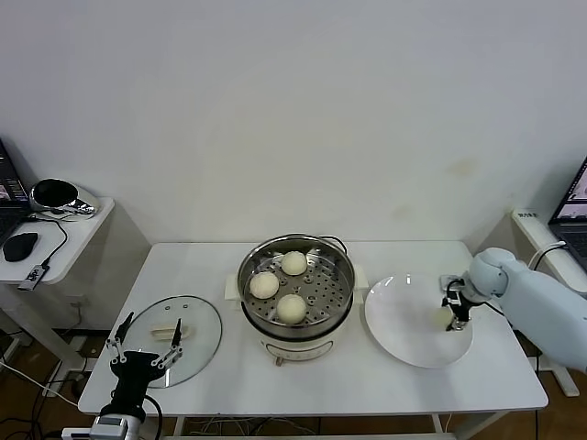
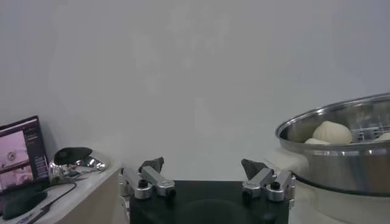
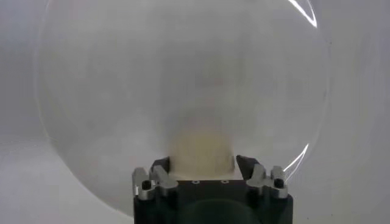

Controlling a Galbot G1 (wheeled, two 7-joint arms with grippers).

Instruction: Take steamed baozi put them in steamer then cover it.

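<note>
done: three baozi (image 1: pixel 278 285) already sitting in the steamer (image 1: pixel 296 290), frame centre
in progress: right hand (image 1: pixel 451 314) pinching the last bun (image 3: pixel 201 152) on the plate (image 1: pixel 404 321), right side
left: lid (image 1: pixel 174 326) not on yet, lower left; left hand (image 1: pixel 144 352) spread, idle beside it

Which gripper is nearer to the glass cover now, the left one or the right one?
Left. The left gripper hovers open at the near edge of the cover. The right gripper is past the steamer, over the white plate, closing around the last baozi.

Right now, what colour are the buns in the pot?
Pale cream-white; the three buns in the steamer show best in the head view.
</note>
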